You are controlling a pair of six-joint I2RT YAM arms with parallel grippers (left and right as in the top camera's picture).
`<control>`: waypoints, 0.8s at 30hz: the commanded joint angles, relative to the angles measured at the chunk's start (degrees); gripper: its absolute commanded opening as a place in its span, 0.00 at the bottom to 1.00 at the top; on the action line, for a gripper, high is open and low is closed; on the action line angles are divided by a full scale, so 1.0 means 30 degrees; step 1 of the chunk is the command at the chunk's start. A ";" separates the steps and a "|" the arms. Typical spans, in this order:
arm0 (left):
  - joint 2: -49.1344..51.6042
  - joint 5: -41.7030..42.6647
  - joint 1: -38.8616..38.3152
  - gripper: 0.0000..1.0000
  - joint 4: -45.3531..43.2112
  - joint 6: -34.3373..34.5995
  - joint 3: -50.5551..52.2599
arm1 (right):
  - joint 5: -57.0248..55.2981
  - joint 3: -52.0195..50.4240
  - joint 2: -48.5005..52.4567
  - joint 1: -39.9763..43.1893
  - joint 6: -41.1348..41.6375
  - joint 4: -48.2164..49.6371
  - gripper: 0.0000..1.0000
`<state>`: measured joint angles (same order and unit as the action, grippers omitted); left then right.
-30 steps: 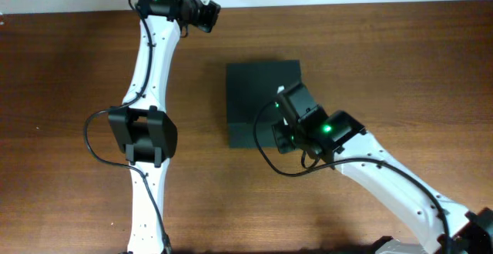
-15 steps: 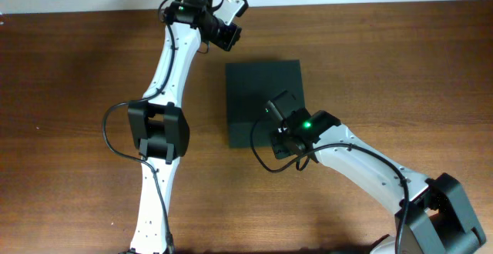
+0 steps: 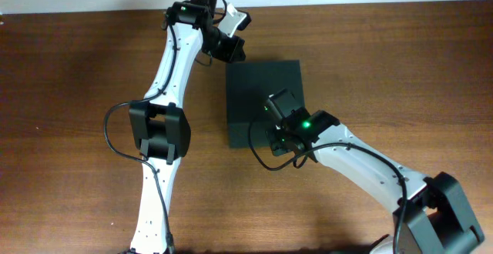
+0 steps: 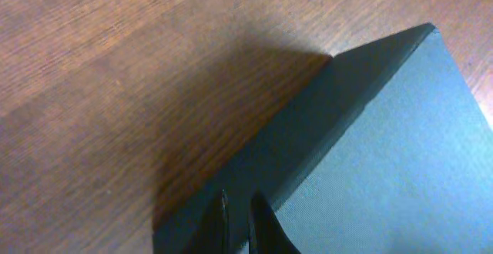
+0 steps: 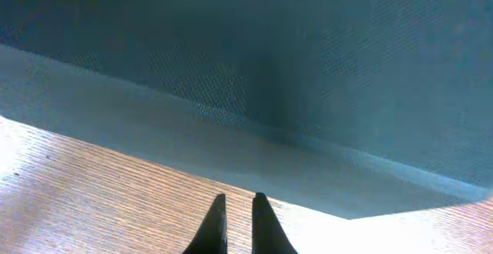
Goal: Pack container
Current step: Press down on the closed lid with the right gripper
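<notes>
Plainly, the container [image 3: 264, 100] lies flat on the tabletop [image 3: 400, 54] in the centre of the overhead view. Its flap lid is down, so only a smooth dark top shows, and what is inside cannot be told. The left pincer [image 4: 237, 223] is closed to a hairline with nothing seen between its fingers. It sits at the box's upper-left corner in the overhead frame, tips right over the top edge. The right pincer [image 5: 237, 222] is likewise closed and empty, low by the box's lower side, its tips over bare wood just short of the side wall. No goods to pack are in view.

I judge the work to be at the lid: it is either about to be opened or being pressed home. If opening, the next move calls for a tip slipped under the flap's free edge while the other arm steadies the box; closed tips could just shove the box along.
</notes>
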<state>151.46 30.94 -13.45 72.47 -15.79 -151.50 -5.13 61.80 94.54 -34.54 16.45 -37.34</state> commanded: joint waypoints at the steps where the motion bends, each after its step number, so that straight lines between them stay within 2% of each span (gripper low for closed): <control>1: 0.0058 0.0481 -0.0022 0.02 0.0277 0.0255 -0.0066 | 0.0714 -0.0138 0.1049 0.0022 -0.0036 -0.0044 0.04; 6: 0.0160 0.0481 -0.0117 0.02 0.0743 0.0248 -0.0058 | 0.1137 -0.0138 0.2098 0.0022 -0.0036 0.0291 0.04; 18: 0.0160 0.0466 -0.1027 0.02 0.1829 -0.0204 -0.0058 | 0.1115 -0.0138 0.2936 0.0022 -0.0466 0.4983 0.04; 24: 0.0160 0.0459 -0.1217 0.01 0.2266 -0.0197 -0.0058 | 0.0517 -0.0138 0.2936 0.0022 -0.0459 0.6237 0.04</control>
<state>151.46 29.63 -14.26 76.27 -15.64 -152.07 -1.21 60.12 102.94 -34.65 15.90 -22.63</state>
